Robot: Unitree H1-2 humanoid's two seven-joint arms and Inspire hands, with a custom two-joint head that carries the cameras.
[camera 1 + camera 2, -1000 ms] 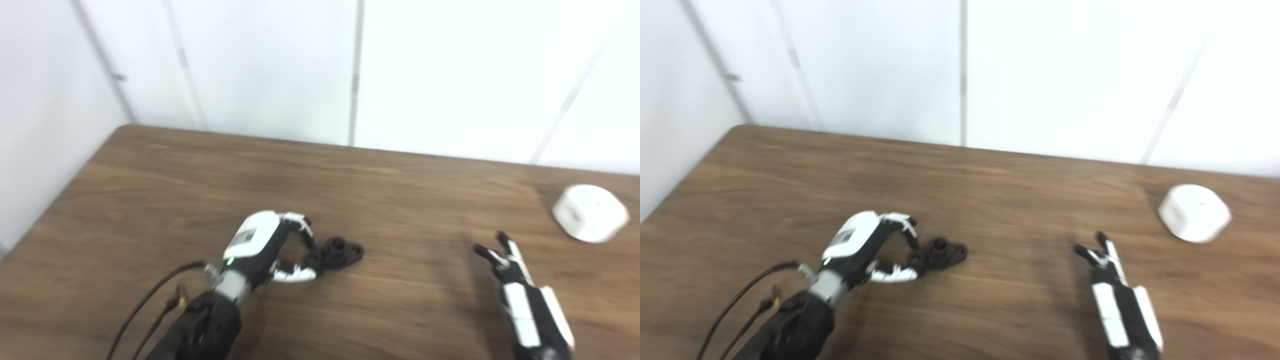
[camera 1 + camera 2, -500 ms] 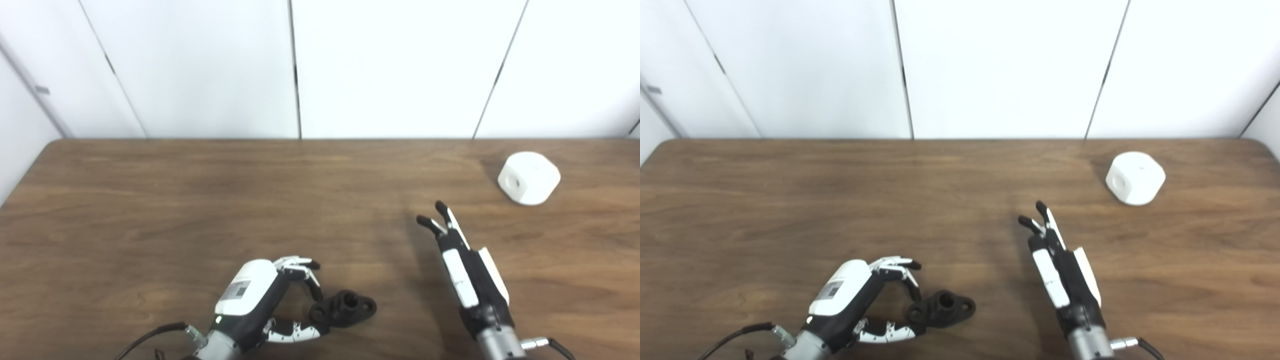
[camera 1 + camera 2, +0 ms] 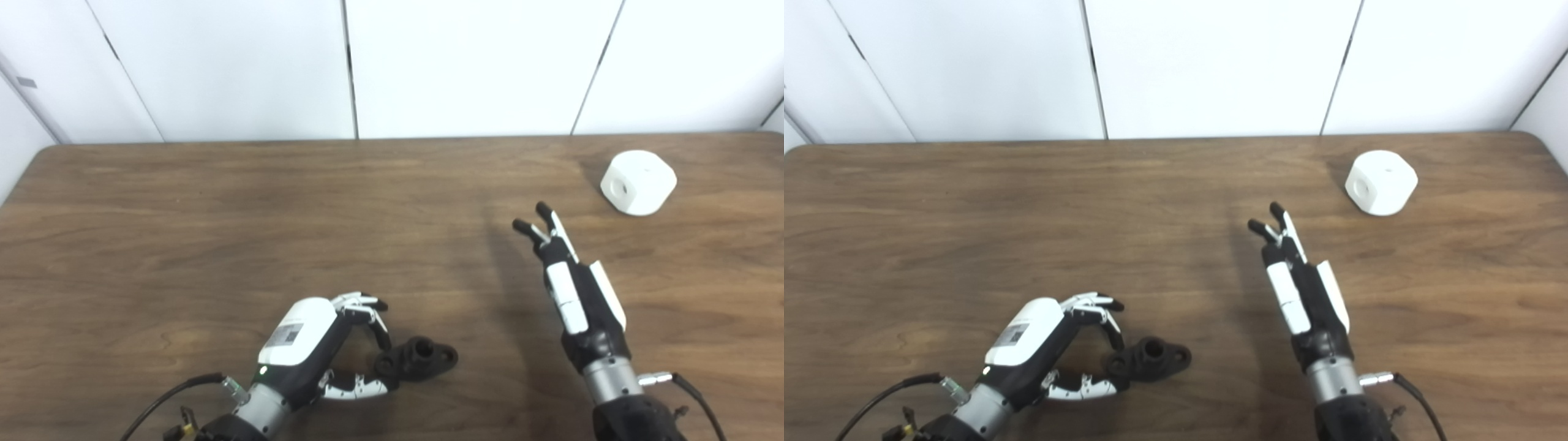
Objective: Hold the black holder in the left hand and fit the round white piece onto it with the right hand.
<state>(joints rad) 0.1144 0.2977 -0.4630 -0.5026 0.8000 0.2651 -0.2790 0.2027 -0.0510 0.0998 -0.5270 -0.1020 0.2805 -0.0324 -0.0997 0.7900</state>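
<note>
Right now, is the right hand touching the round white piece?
No. The right hand hangs open, well short of the round white piece, bare table between them.

Bare wooden table [image 3: 245, 208] lies all around the round white piece [image 3: 638, 182]: open wood on its near and left sides, the white wall panels [image 3: 465, 61] close behind it. The right hand [image 3: 569, 275], fingers spread, stands well short of the piece, with only bare wood between them. The black holder [image 3: 419, 358] and left hand [image 3: 318, 349] lie well off to the piece's near left.

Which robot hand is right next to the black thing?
The left hand: its fingers curl around the black holder. The right hand is off alone, open.
</note>
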